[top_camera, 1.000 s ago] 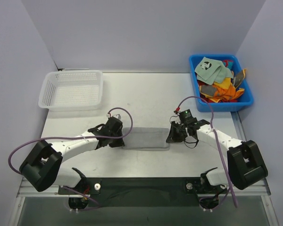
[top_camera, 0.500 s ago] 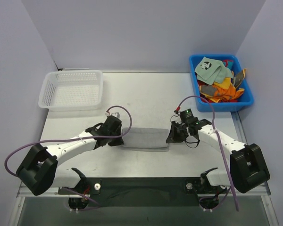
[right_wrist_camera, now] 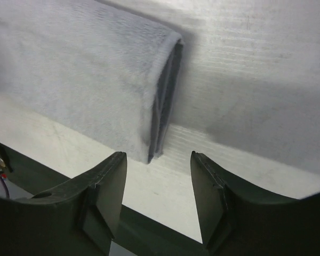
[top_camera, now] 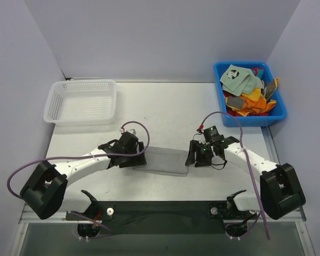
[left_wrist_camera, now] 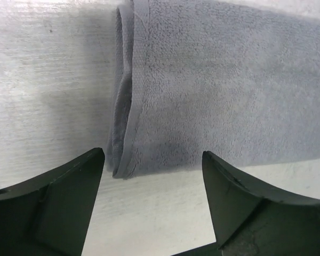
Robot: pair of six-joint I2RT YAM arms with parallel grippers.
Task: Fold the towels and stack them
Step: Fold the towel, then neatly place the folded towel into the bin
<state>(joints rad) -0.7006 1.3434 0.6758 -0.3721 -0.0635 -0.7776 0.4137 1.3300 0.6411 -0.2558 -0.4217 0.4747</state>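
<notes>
Left fingers (left_wrist_camera: 64, 197) and right fingers (right_wrist_camera: 104, 186) stand open at the two short ends of the folded grey towel (top_camera: 165, 160), gripping nothing.

The table (top_camera: 170, 106) carries the grey towel, which lies flat as a long narrow band between the two arms. The white mesh basket (top_camera: 80, 83) sits well beyond the towel to its left, and the blue bin (top_camera: 245, 121) well beyond it to its right, heaped with loose towels (top_camera: 248, 93) in pale green, orange, grey and red. The left fingers are spread wide just short of the towel's left end. The right fingers are parted less widely before its right end, where the folded layers show.
</notes>
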